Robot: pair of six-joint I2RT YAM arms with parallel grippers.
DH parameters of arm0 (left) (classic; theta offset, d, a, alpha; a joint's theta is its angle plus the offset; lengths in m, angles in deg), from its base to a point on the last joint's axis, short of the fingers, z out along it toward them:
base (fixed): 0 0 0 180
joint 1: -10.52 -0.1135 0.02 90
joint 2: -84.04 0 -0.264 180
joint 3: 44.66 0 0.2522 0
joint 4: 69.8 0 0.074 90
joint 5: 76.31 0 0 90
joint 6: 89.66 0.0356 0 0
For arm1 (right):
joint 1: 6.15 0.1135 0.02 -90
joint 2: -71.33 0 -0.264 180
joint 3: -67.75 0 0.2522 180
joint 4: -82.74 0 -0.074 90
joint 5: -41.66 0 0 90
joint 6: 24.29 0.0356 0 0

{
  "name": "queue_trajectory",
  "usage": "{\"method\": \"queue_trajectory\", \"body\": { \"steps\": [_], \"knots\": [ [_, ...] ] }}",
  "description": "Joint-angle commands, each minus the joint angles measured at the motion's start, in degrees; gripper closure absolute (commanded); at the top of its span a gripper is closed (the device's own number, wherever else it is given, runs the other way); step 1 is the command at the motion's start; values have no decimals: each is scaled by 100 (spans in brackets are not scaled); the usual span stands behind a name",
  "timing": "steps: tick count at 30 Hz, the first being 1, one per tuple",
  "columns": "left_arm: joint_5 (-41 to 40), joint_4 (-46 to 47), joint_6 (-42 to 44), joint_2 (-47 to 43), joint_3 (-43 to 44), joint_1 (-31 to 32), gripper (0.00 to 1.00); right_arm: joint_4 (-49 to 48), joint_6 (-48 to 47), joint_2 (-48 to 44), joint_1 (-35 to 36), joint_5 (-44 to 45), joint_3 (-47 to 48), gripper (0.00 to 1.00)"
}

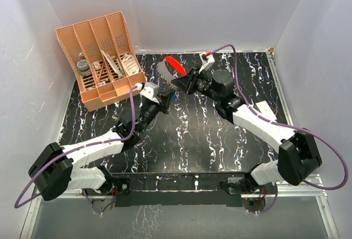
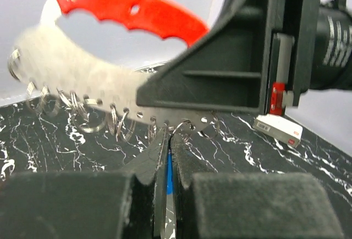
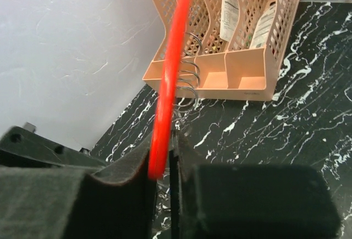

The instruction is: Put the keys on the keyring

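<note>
Arms (image 1: pixel 99 148) angle inward and meet, left jaws pinching the key (image 2: pixel 169 177), right jaws pinching the keyring (image 1: pixel 175 64).

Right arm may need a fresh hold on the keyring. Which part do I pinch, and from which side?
I'd pinch the end of the keyring where the red curve meets the pale strip, pads on its broad faces, coming from the right. It is thin and flat, and the small rings along that strip must stay free for the key in the left gripper.
</note>
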Motion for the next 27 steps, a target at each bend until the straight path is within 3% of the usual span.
{"method": "queue_trajectory", "body": {
  "steps": [1,12,21,27],
  "knots": [
    [-629,-314,-454,-279,407,-18,100,-15,-213,-88,-99,107,262,84],
    [-773,-604,-826,-301,574,-125,100,-31,-318,-538,-664,194,106,71],
    [-692,-1027,-1181,-248,795,-361,100,426,-866,-1096,-780,193,-201,70],
    [-423,-1272,-1537,-172,957,-637,100,546,-1074,-1386,-776,-396,-519,68]
  ]
}}
